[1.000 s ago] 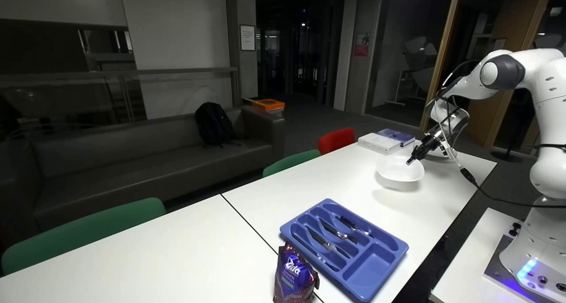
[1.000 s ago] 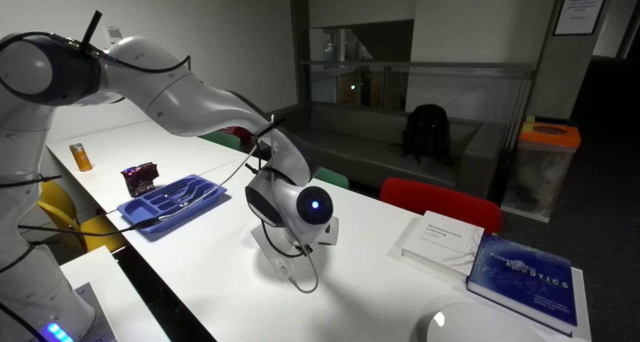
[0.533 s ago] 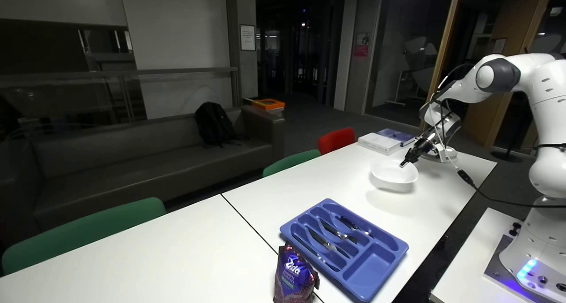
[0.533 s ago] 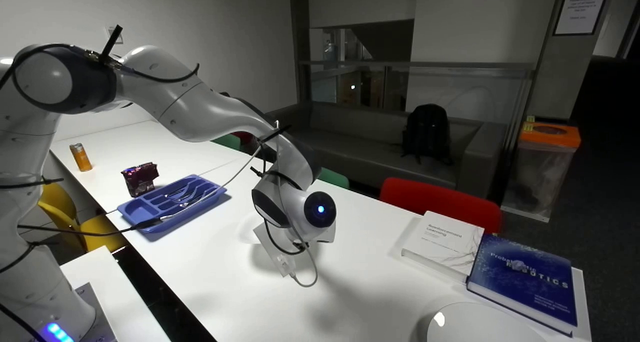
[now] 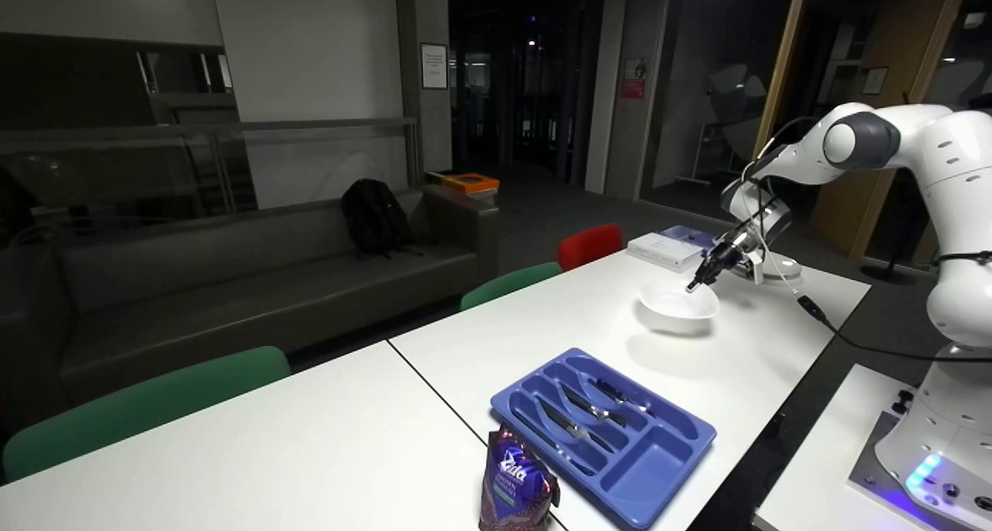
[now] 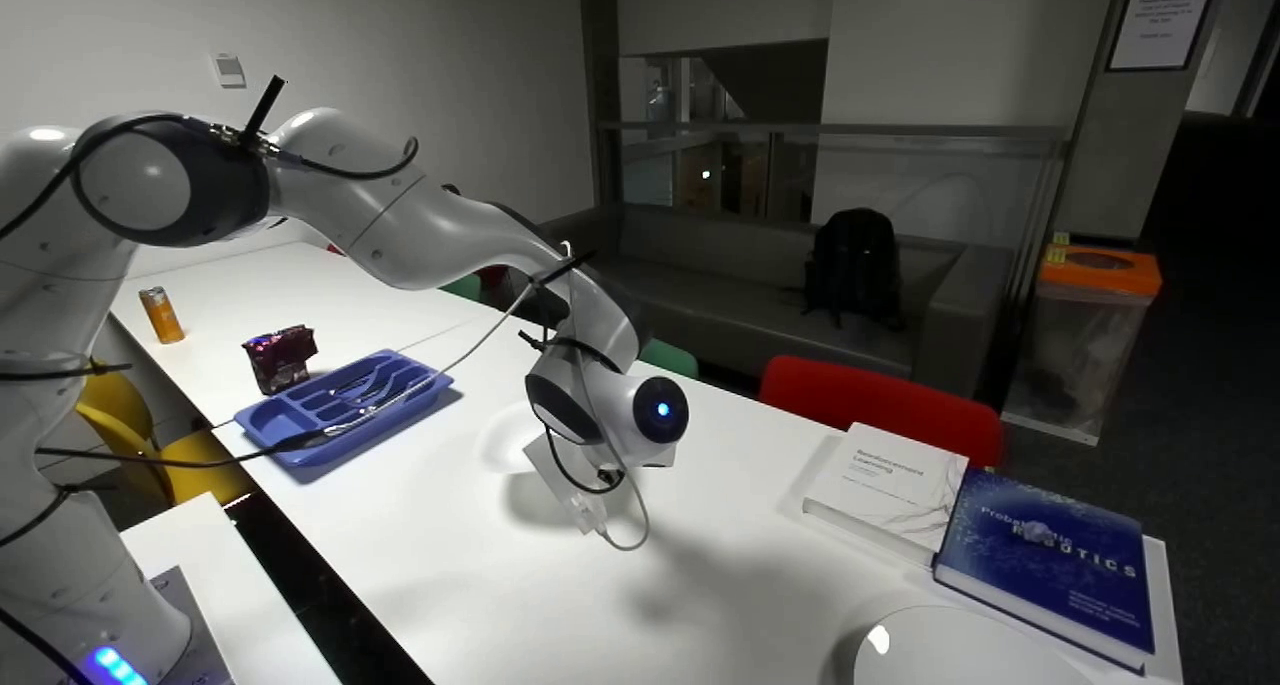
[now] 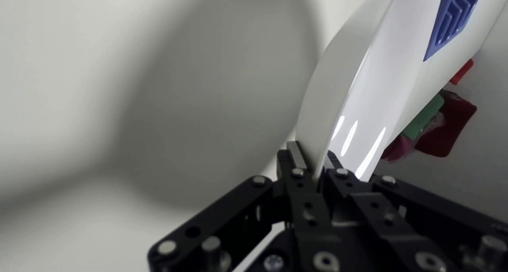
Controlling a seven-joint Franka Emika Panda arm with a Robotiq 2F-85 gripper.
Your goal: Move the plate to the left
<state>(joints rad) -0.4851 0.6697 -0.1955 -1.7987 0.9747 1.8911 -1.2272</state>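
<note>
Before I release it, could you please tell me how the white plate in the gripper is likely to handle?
The white plate is probably stiff: it shows no sag although the gripper pinches just one edge. It may be slippery: highlights in the wrist view suggest gloss. With most of it extending beyond that grip, it could well swivel or tip.

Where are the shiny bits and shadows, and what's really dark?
In the wrist view: glare streaks on the white plate and a fuzzy grey shadow on the table; in both exterior views: bright table, dim sofa, nearly solid black backpack; in an exterior view: a gleam on a round white thing cut off at the bottom.
</note>
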